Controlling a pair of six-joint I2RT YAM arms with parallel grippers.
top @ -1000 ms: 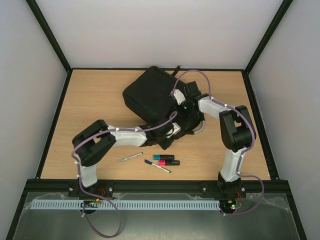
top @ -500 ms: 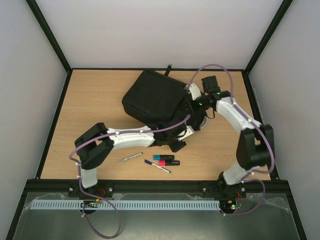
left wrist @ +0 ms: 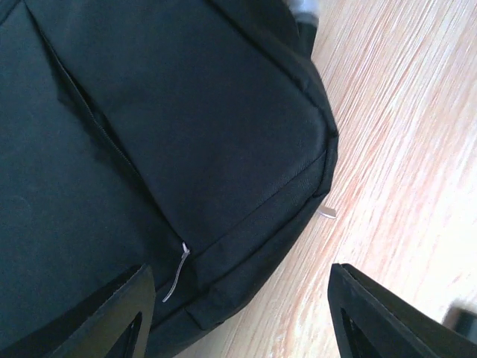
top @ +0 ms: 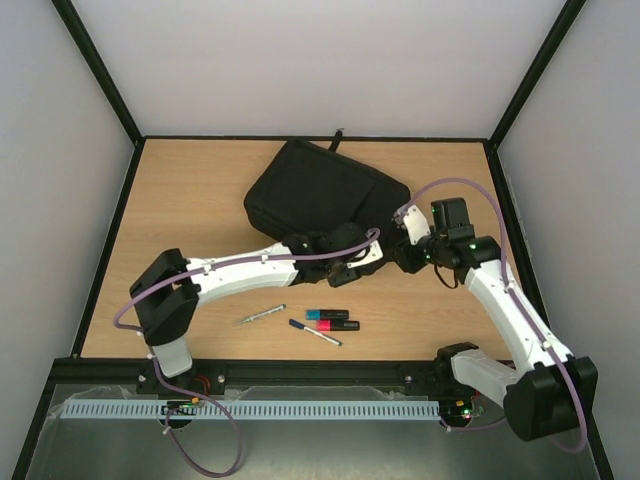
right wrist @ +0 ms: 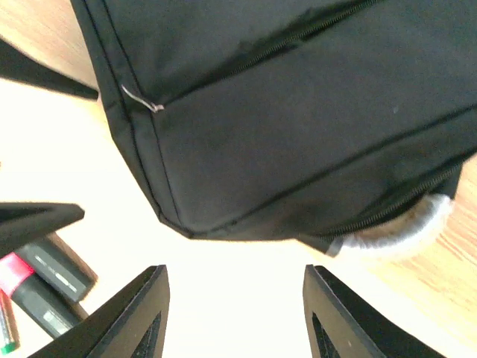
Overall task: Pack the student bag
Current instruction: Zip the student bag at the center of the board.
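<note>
- From the overhead camera, I saw the student bag lying flat on the far middle of the wooden table. The left gripper sat at the bag's near edge and the right gripper beside its near right corner. Two pens and two highlighters lay nearer the arm bases, apart from the bag.
- In the left wrist camera, the bag filled the upper left, a silver zipper pull near its corner. The left gripper's fingers stood wide apart, holding nothing.
- In the right wrist camera, the bag's corner and grey handle loop lay just ahead. The right gripper's fingers were parted over bare table, empty.
</note>
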